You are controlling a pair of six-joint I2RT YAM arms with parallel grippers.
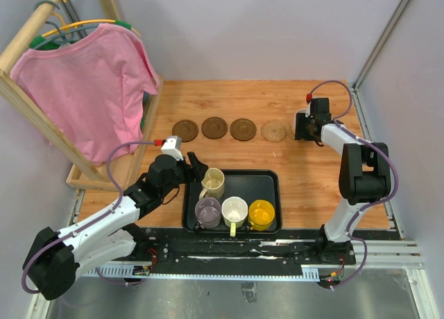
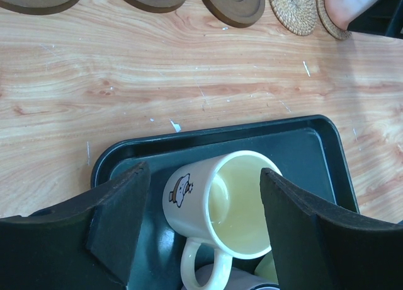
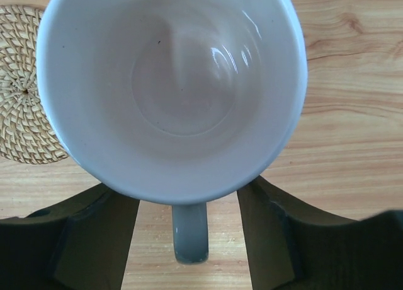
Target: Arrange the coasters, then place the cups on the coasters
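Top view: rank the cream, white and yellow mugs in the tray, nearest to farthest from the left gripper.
1. Cream mug, tray's back-left, beside the left gripper.
2. White mug, front middle.
3. Yellow mug, front right.

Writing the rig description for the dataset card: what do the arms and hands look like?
Left arm and right arm match: white links between bulky black joint housings, a lilac cable looping loosely along each. Left wrist carries a pale camera block with a red tip. Left hand and right hand: matte black, two broad wedge-shaped fingers. No markings readable.
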